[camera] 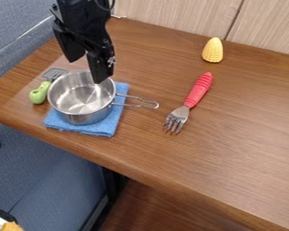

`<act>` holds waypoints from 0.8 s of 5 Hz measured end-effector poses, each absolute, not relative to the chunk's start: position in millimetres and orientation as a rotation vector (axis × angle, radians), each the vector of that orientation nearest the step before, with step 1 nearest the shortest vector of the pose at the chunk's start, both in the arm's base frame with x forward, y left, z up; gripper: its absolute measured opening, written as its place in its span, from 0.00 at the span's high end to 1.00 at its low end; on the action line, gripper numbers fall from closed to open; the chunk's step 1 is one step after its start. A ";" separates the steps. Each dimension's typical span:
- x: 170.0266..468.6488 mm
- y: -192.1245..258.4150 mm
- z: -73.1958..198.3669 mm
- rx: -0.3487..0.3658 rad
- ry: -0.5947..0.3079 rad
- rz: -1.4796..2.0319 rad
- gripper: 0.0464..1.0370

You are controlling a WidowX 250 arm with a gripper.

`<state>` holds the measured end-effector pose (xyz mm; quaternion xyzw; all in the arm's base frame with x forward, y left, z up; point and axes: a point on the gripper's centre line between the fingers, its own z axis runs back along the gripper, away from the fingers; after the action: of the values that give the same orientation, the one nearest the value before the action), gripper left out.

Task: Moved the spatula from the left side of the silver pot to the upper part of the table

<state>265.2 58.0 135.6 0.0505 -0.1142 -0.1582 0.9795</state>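
Green-handled spatula (44, 87) beside the silver pot (85, 118), left of the frame.
It is probably light and stiff, its smooth handle a little slippery; the chunky green part looks a surer hold than the thin slotted head. The claw (88, 71) hangs over the pot, released, its fingers apart.

Silver pot (83, 118) on blue cloth (106, 128).
Left of pot: green spatula handle (38, 94). Right: red fork handle (198, 90), yellow corn (212, 50). Tabletop (231, 140): brown woodgrain.
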 end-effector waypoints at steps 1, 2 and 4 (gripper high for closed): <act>265.0 57.6 129.3 0.092 -0.206 -0.319 0.04; 288.2 54.2 134.0 0.089 -0.201 -0.338 0.04; 295.6 101.6 142.3 0.127 -0.183 -0.188 0.04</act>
<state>295.6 101.6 142.3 0.0634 -0.0913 -0.0938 0.9894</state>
